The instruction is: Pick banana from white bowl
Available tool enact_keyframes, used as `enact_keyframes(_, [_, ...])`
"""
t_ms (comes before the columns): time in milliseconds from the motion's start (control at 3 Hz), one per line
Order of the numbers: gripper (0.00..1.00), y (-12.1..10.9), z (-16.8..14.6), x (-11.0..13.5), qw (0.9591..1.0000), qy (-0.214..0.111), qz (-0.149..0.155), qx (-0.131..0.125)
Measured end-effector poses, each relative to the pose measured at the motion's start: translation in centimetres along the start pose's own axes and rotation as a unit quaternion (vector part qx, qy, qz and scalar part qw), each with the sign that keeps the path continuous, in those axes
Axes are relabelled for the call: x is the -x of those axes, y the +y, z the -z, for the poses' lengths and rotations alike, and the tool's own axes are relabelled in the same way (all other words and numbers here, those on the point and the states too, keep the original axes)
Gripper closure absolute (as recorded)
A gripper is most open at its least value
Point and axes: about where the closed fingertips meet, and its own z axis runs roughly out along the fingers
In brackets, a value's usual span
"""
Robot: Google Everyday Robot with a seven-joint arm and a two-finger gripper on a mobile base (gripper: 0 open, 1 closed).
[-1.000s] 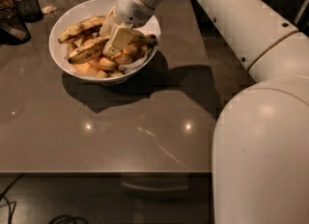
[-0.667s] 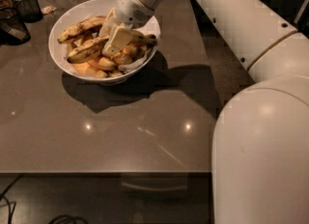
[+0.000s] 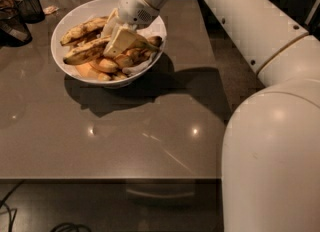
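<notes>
Gripper low in glossy round white bowl, beside curved brown-streaked banana, grip state unclear

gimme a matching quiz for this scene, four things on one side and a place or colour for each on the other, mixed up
1. gripper
2. white bowl
3. table
4. small bananas

a. grey-brown and glossy, under the bowl
b. low inside the bowl
c. orange-yellow, at the bowl's near side
d. round, on the table's far middle part

Pairs: 1-b, 2-d, 3-a, 4-c
</notes>
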Motion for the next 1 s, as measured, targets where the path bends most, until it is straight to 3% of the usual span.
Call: enact_keyframes(1000, [1.00, 0.5, 2.9, 2.1, 0.9992, -0.016, 0.034, -0.015])
